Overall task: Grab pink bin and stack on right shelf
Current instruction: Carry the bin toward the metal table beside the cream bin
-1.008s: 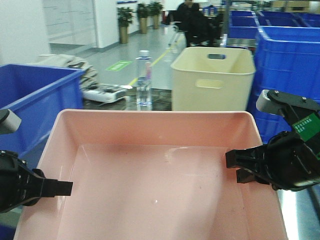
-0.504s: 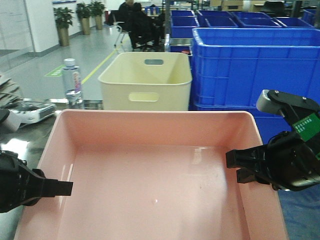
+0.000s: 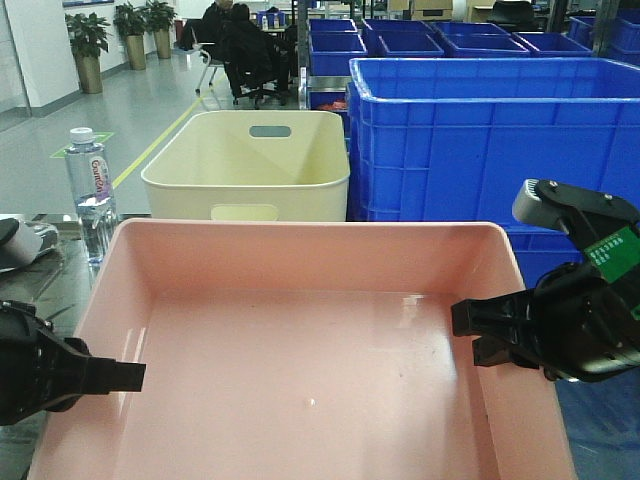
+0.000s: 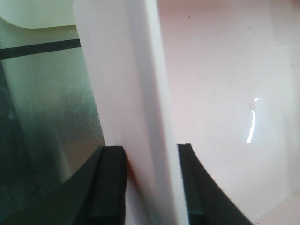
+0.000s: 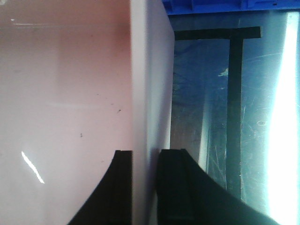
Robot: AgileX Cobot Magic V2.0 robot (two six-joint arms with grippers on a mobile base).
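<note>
The left gripper (image 4: 151, 183) and right gripper (image 5: 145, 185) held the pink bin (image 3: 300, 350) by opposite side walls (fingers (image 4: 110, 183) clamped narrow on each), with a cream bin (image 3: 250, 165) behind.

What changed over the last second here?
The background slid left in the front view: the cream bin and water bottle moved leftward and blue crates filled the right, so the robot seems to be turning right. The pink bin stayed clamped by the left pincer and right pincer.
</note>
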